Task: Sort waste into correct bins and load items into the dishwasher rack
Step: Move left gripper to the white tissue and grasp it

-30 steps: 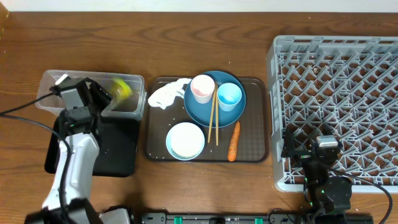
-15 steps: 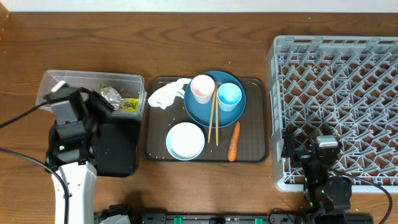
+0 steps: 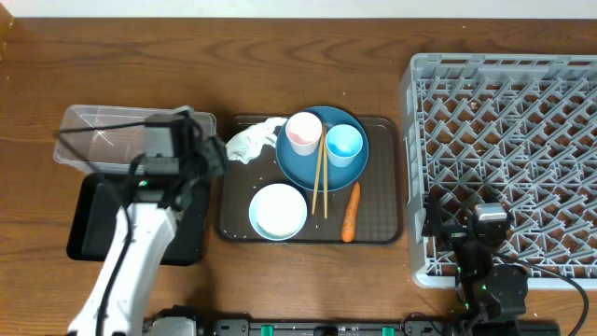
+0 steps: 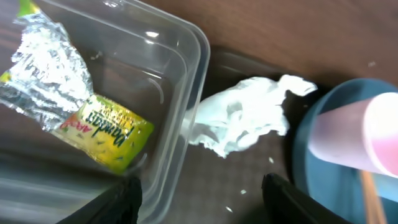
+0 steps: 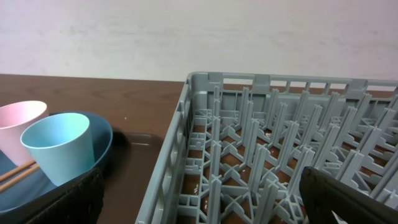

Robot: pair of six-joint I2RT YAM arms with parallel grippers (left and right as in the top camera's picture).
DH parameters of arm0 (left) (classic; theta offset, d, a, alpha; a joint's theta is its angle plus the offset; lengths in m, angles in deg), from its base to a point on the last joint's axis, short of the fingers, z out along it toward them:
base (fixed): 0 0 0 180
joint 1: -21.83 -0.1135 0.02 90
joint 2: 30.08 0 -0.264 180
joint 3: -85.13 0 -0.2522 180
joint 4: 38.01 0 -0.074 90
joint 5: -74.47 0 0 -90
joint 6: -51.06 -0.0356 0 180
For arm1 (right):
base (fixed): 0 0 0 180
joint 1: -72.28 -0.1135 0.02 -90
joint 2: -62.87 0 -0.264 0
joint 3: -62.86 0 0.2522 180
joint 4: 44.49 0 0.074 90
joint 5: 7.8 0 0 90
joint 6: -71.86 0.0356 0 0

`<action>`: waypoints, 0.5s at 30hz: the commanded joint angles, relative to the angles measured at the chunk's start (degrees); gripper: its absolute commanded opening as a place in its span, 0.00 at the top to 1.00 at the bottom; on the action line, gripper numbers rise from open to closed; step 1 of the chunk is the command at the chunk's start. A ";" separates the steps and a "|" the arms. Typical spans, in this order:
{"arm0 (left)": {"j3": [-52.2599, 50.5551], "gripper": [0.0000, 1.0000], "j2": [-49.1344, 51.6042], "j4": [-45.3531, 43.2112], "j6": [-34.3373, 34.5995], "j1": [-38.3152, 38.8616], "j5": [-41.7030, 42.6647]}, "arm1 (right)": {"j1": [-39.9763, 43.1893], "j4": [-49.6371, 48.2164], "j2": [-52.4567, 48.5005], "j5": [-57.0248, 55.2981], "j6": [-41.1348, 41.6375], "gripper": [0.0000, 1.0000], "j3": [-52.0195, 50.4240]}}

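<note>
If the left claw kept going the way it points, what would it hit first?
Most likely the crumpled white tissue, straight ahead of the left claw on the brown tray. Depth is unclear; one finger might clip the clear tub rim first.

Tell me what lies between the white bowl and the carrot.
The lower ends of the wooden chopsticks, over bare brown tray, separate the white bowl from the carrot; the overhead view shows it.
</note>
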State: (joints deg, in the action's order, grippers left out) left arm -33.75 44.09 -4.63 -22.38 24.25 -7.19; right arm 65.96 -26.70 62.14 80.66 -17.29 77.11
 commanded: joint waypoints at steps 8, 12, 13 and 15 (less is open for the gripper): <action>1.05 0.37 9.11 -4.09 -3.87 1.31 -4.79 | 0.46 0.07 0.09 -0.57 0.37 0.01 -0.17; 1.07 0.47 8.92 -5.68 -3.82 1.31 -4.28 | 0.46 0.07 0.09 -0.57 0.37 0.01 -0.17; 1.07 0.49 8.72 -6.08 -3.61 1.31 -4.24 | 0.46 0.07 0.09 -0.57 0.37 0.01 -0.17; 1.05 0.51 8.39 -6.95 -2.71 1.31 -4.24 | 0.46 0.07 0.09 -0.57 0.37 0.01 -0.17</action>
State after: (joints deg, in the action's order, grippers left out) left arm -33.75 53.05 -10.91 -25.48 25.39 -11.02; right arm 65.96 -26.70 62.14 80.66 -17.29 77.11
